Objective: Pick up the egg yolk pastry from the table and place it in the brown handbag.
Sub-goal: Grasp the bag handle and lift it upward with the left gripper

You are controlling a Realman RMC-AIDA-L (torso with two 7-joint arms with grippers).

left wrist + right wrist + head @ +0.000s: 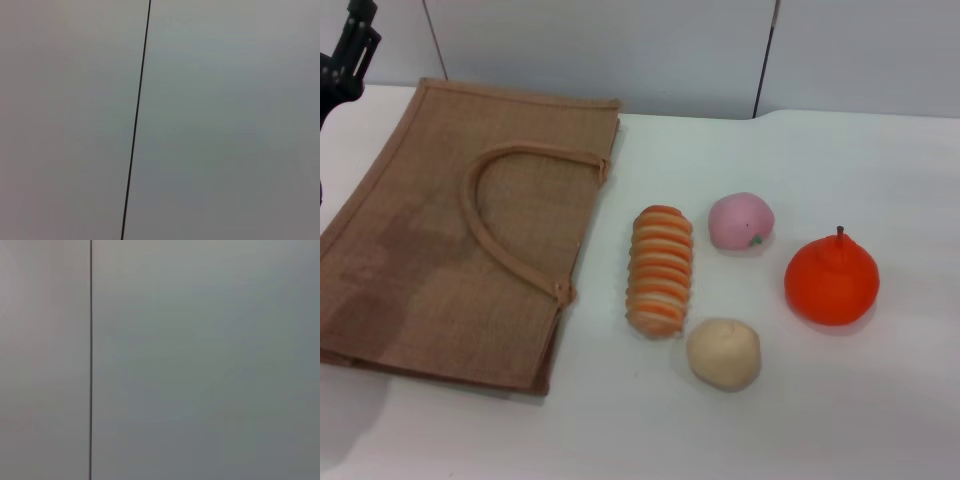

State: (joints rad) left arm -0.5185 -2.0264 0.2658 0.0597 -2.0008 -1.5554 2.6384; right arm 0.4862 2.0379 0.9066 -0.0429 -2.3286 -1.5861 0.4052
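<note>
The egg yolk pastry (723,353) is a pale cream round bun lying on the white table, near the front, right of centre. The brown handbag (450,240) lies flat on the left of the table with a looped handle on top. My left gripper (348,50) shows as a dark shape at the far upper left edge of the head view, raised above the bag's far corner and well away from the pastry. My right gripper is out of view. Both wrist views show only a plain grey wall with a dark seam.
An orange-and-cream striped bread roll (660,270) lies just left of the pastry. A pink peach-like ball (741,221) sits behind it and an orange round fruit (831,279) to the right. The table's back edge meets the wall.
</note>
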